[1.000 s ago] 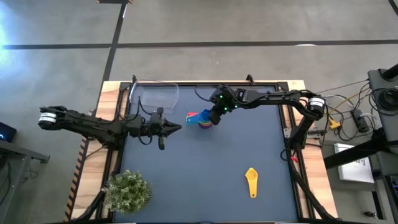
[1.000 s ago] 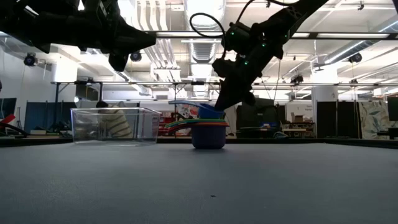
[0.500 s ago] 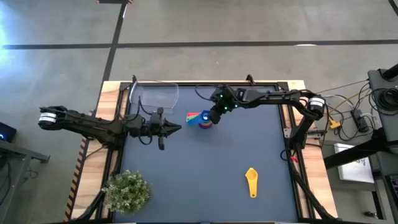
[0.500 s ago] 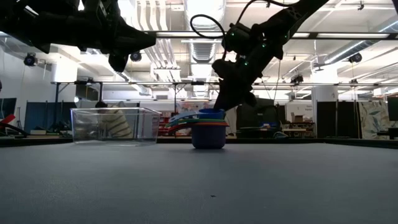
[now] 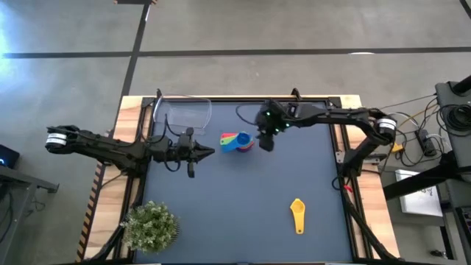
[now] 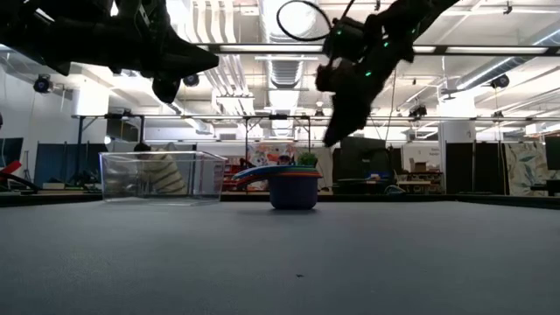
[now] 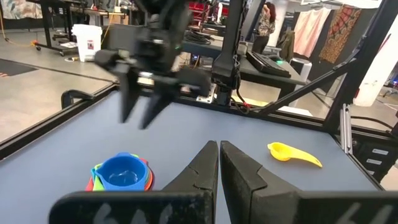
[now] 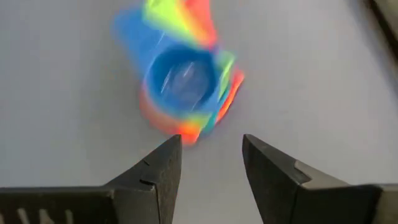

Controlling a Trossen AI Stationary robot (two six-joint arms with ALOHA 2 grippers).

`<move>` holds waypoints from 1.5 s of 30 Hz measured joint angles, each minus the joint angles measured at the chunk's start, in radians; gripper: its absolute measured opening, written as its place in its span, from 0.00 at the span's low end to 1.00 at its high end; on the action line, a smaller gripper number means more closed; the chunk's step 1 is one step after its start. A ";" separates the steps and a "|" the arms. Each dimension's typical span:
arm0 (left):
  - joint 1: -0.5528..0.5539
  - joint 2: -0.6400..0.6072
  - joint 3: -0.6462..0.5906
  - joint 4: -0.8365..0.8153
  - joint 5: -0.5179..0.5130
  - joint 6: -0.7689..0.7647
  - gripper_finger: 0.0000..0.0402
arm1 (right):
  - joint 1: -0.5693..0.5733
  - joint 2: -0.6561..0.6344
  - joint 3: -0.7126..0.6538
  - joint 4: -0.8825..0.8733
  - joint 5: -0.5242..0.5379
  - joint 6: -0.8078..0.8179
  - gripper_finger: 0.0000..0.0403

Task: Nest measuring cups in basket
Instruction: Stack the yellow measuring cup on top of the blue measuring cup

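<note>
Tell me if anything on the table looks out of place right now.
The yellow cup lies alone near the table's front edge, far from the nested stack. The stack sits on the mat beside the basket, not in it. The right gripper hangs part open to the right of the stack.

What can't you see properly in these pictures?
- Cup stack: inner cups hidden by the blue one on top in the high and wrist views; the full count cannot be told.
- The stack is smeared in the right wrist view.
- Basket: its floor is hidden at table height in the low view.
- Yellow cup: too small for detail in the high view.
</note>
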 joint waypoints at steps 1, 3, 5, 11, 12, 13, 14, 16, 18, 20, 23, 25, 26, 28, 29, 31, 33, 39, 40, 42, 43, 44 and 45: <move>0.000 0.000 0.000 -0.002 0.000 0.000 0.00 | 0.009 -0.016 0.000 -0.052 -0.001 -0.022 0.39; 0.000 0.000 0.000 -0.002 0.000 0.000 0.00 | 0.036 -0.051 0.000 -0.158 0.000 -0.042 0.37; 0.000 0.000 0.000 -0.003 0.000 0.000 0.00 | 0.070 -0.085 -0.002 -0.240 0.028 0.014 0.35; 0.000 0.000 0.000 -0.004 0.000 -0.009 0.00 | 0.227 -0.161 -0.047 -0.491 0.108 0.102 0.30; 0.000 0.000 0.000 -0.004 0.000 -0.013 0.00 | 0.265 -0.178 -0.062 -0.510 0.104 0.104 0.29; 0.000 0.000 0.000 -0.004 0.000 -0.015 0.00 | 0.303 -0.197 -0.079 -0.523 0.102 0.120 0.29; 0.000 0.000 0.000 -0.004 0.000 -0.015 0.00 | 0.341 -0.214 -0.096 -0.528 0.103 0.141 0.28; 0.000 0.000 0.000 -0.007 -0.001 -0.015 0.00 | 0.417 -0.246 -0.126 -0.525 0.104 0.196 0.27; 0.000 0.000 0.000 -0.008 -0.001 -0.015 0.00 | 0.486 -0.275 -0.151 -0.528 0.106 0.239 0.26; -0.001 0.000 0.000 -0.008 -0.001 -0.015 0.00 | 0.546 -0.302 -0.173 -0.531 0.102 0.262 0.26; -0.001 0.000 0.000 -0.009 -0.001 -0.015 0.00 | 0.614 -0.326 -0.206 -0.525 0.105 0.279 0.25; -0.001 0.000 0.000 -0.009 -0.001 -0.022 0.00 | 0.657 -0.327 -0.222 -0.514 0.105 0.310 0.25; -0.002 0.000 0.000 -0.009 -0.001 -0.024 0.00 | 0.677 -0.324 -0.228 -0.504 0.103 0.327 0.25; -0.003 0.000 0.000 -0.009 -0.002 -0.032 0.00 | 0.709 -0.310 -0.231 -0.492 0.103 0.355 0.25; -0.003 0.000 0.000 -0.009 -0.002 -0.036 0.00 | 0.726 -0.301 -0.232 -0.488 0.104 0.359 0.26; -0.003 0.000 0.000 -0.010 -0.002 -0.038 0.00 | 0.757 -0.277 -0.233 -0.476 0.106 0.344 0.26; -0.003 0.000 0.000 -0.014 -0.002 -0.038 0.00 | 0.783 -0.251 -0.233 -0.456 0.103 0.303 0.27; -0.003 0.000 0.000 -0.022 0.003 -0.042 0.00 | 0.828 -0.150 -0.230 -0.342 0.095 0.166 0.26; -0.003 0.000 0.000 -0.025 0.003 -0.042 0.00 | 0.834 -0.132 -0.225 -0.342 0.094 0.142 0.25; -0.003 0.000 0.000 -0.026 0.003 -0.044 0.00 | 0.839 -0.099 -0.217 -0.346 0.093 0.113 0.24; -0.003 0.000 0.000 -0.026 0.003 -0.045 0.00 | 0.840 -0.085 -0.215 -0.345 0.095 0.102 0.24; -0.003 0.000 0.000 -0.026 0.003 -0.045 0.00 | 0.840 -0.071 -0.214 -0.347 0.096 0.097 0.23; -0.003 0.000 0.000 -0.026 0.003 -0.045 0.00 | 0.840 -0.058 -0.213 -0.346 0.096 0.091 0.23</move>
